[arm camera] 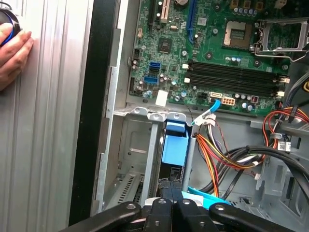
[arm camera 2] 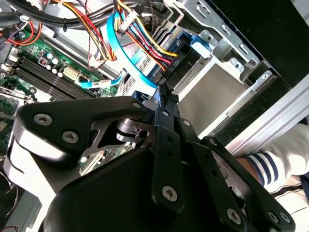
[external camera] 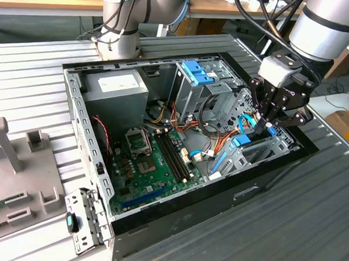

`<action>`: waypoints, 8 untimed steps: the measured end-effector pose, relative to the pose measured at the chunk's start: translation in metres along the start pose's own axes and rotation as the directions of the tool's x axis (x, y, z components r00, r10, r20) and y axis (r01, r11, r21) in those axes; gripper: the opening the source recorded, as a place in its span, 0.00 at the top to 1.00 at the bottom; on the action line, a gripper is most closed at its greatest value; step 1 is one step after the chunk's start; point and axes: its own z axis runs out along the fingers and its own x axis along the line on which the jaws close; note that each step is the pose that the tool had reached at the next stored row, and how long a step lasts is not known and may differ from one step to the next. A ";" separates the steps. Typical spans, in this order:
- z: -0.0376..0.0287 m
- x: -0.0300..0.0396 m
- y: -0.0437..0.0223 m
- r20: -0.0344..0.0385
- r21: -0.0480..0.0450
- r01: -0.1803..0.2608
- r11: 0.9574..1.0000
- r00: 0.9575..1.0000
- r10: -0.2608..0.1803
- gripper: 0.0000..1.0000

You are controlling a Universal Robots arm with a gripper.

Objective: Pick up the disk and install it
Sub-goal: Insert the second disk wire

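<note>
The disk [external camera: 239, 140] stands on edge in the drive cage [external camera: 261, 152] at the exterior view's right end of the open computer case. Its blue carrier rail [arm camera: 175, 145] and dark end show edge-on in the first wrist view. My gripper [external camera: 263, 128] reaches down into the case right over it. Its two black fingers [arm camera: 164, 193] lie together with no gap, and their tips rest at the disk's near end. In the second wrist view the gripper [arm camera 2: 163, 92] points at the dark disk [arm camera 2: 192, 60] between the cage's metal walls.
Bundled cables [external camera: 221, 124] and a blue data cable [arm camera 2: 126, 63] crowd the space beside the cage. The motherboard [external camera: 155, 159], a grey power-supply box [external camera: 115, 86] and an upper cage with a bare blue bracket [external camera: 196, 72] fill the case. A person's hand [arm camera: 12, 53] rests outside it.
</note>
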 end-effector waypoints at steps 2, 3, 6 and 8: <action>0.0012 -0.0003 -0.0010 0.000 -0.002 0.000 1.000 1.000 0.000 0.89; 0.0027 -0.0005 -0.0010 0.001 -0.004 0.000 1.000 1.000 0.000 0.89; 0.0027 -0.0039 -0.0016 0.001 -0.005 0.000 1.000 1.000 0.000 0.89; 0.0027 -0.0045 -0.0018 0.001 -0.005 0.000 1.000 1.000 0.000 0.89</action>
